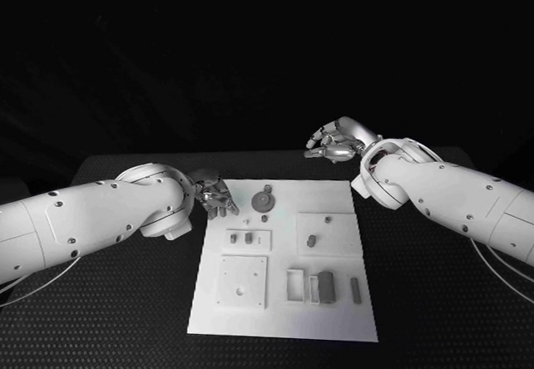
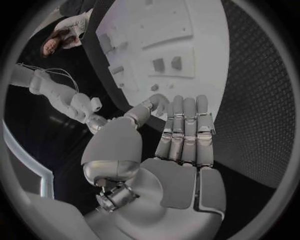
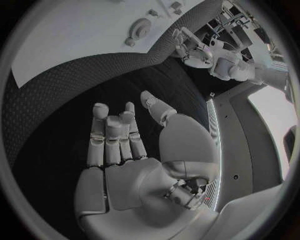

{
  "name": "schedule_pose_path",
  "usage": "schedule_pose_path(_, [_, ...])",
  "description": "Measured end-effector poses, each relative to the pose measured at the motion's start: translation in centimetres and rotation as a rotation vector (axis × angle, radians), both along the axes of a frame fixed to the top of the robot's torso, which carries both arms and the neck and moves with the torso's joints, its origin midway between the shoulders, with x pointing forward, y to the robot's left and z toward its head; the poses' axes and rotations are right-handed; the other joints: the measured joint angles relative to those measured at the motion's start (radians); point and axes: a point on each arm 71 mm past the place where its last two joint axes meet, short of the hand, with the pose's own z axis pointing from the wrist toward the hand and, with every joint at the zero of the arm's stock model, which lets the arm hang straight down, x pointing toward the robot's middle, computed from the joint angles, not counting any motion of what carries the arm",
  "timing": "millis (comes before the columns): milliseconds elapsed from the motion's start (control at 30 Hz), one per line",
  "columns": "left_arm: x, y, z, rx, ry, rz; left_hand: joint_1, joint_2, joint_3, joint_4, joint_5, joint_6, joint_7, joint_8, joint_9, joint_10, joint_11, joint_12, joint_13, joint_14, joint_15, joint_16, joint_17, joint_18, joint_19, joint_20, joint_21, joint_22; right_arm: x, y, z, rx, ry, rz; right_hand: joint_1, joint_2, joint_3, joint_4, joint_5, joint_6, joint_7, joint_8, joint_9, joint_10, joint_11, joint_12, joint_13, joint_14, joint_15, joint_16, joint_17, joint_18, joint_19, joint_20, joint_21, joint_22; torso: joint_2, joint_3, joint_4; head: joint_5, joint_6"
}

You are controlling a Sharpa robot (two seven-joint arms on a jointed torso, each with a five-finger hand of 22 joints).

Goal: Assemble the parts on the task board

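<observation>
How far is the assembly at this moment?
Some of it looks done already. Several grey parts stand in their places on the task board. Nothing is in hand: the left hand is open at the board's far left corner, and the right hand is open beyond its far edge. Some picking and fitting is left.

1. The task board (image 1: 332, 317) looked like smooth matt white plastic.
2. The table (image 1: 452, 327) had a rough, black, textured mat surface.
3. The left hand (image 2: 181, 145) showed glossy silver metal-like segments.

One task board (image 1: 332, 317), two hands (image 1: 215, 195)
</observation>
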Motion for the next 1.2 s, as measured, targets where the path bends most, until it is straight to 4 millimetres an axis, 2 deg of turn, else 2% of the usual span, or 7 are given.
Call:
schedule_pose_path(100, [0.0,-1.3,0.6,-0.044,-0.089,-0.06,0.076,-0.005,0.022,-0.008,-0.009,-0.007,-0.004,-0.01,-0.029,-0.015,0.025,-0.093,-0.071,-0.003,0.007,-0.021,-0.016,0.006,0.003,0.014,-0.024,-0.017,0.0,-0.1,0.0,0.001,0.0,-0.001,0.0,0.0,0.0,0.0,0.0,-0.002,-0.002,0.0,0.0,0.0,0.0,0.001,0.0,0.0,0.0,0.0,0.0,-0.004,0.0,0.0,0.0,0.0,0.0,0.0,0.0006,-0.002,0.005])
schedule_pose_path(167, [-0.2,-2.1,0.8,-0.048,-0.14,-0.103,0.107,-0.005,0.023,-0.009,-0.016,0.0,-0.019,-0.012,-0.043,0.019,0.024,-0.118,-0.095,0.005,0.013,-0.021,-0.018,0.006,0.01,0.019,-0.027,-0.019,0.0,0.0,0.0,0.003,0.0,-0.001,0.0,0.0,0.0,0.0,0.0,-0.002,-0.002,0.0,0.0,0.0,0.0,0.001,0.0,0.0,0.0,0.0,0.0,-0.004,0.0,0.0,0.0,0.0,0.0,-0.0001,0.0005,-0.002,0.009])
schedule_pose_path(267, [-0.7,-3.2,0.6,-0.031,-0.216,-0.174,0.124,-0.018,0.011,-0.008,-0.058,0.003,-0.015,-0.028,-0.065,0.051,0.023,-0.175,-0.133,0.01,0.008,-0.021,-0.023,0.006,0.016,0.015,-0.033,-0.02,0.1,-0.1,0.0,0.005,-0.001,-0.002,0.0,0.0,0.0,0.0,0.0,-0.002,-0.002,0.0,0.0,0.0,0.0,0.001,-0.001,-0.001,0.001,0.0,0.0,-0.005,0.0,0.0,0.0,0.0,0.001,-0.0004,-0.0002,-0.001,0.013])
schedule_pose_path(433, [-1.2,-4.7,-0.1,0.018,-0.337,-0.274,0.148,-0.028,0.004,-0.009,-0.06,0.007,-0.019,-0.037,-0.09,0.066,0.034,-0.244,-0.17,0.048,-0.006,-0.02,-0.023,0.004,0.053,0.004,-0.035,-0.02,0.1,-0.1,0.0,0.008,-0.003,-0.002,0.0,0.0,0.002,-0.002,0.0,-0.007,0.0,0.0,0.0,-0.004,0.004,0.001,-0.001,-0.001,0.001,0.0,-0.001,0.004,-0.004,0.004,0.0,0.0,0.001,-0.0004,-0.0007,0.0,0.016])
schedule_pose_path(733, [-1.2,-5.5,-1.4,0.097,-0.454,-0.354,0.146,-0.038,-0.008,-0.005,-0.06,0.014,-0.012,-0.039,-0.107,0.08,0.037,-0.289,-0.191,0.063,-0.013,-0.012,-0.022,-0.006,0.075,-0.005,-0.035,-0.017,0.2,0.2,0.0,0.011,-0.004,0.002,0.0,0.0,0.003,-0.003,0.0,-0.007,0.0,0.0,0.0,-0.004,0.004,0.001,-0.002,-0.001,0.001,0.0,-0.001,0.01,-0.004,0.004,-0.004,0.0,0.001,0.0007,-0.0022,-0.002,0.019])
schedule_pose_path(900, [-1.1,-6.1,-1.9,0.112,-0.483,-0.376,0.146,-0.038,-0.008,-0.005,-0.06,0.014,-0.012,-0.045,-0.114,0.083,0.037,-0.306,-0.198,0.069,-0.011,-0.009,-0.019,0.004,0.079,-0.005,-0.035,-0.014,0.2,0.4,0.0,0.012,-0.004,0.005,0.0,0.0,0.003,-0.003,0.0,-0.007,0.0,-0.004,-0.001,-0.004,0.004,0.001,-0.002,-0.002,0.002,0.0,-0.001,0.01,-0.004,0.004,-0.004,0.0,0.002,0.0018,-0.0025,-0.003,0.02])
schedule_pose_path(1200, [-0.9,-6.3,-2.8,0.136,-0.483,-0.386,0.141,-0.043,-0.013,0.0,-0.06,0.007,-0.019,-0.053,-0.125,0.083,0.037,-0.332,-0.207,0.076,-0.011,-0.005,-0.016,0.004,0.088,-0.006,-0.035,-0.009,0.2,0.6,0.0,0.014,-0.004,0.009,0.0,0.0,0.003,-0.003,0.0,-0.007,0.0,-0.004,-0.001,-0.004,0.004,0.001,-0.002,-0.003,0.003,0.0,-0.002,0.01,-0.004,0.004,-0.004,0.0,0.002,0.0019,-0.0027,-0.006,0.021])
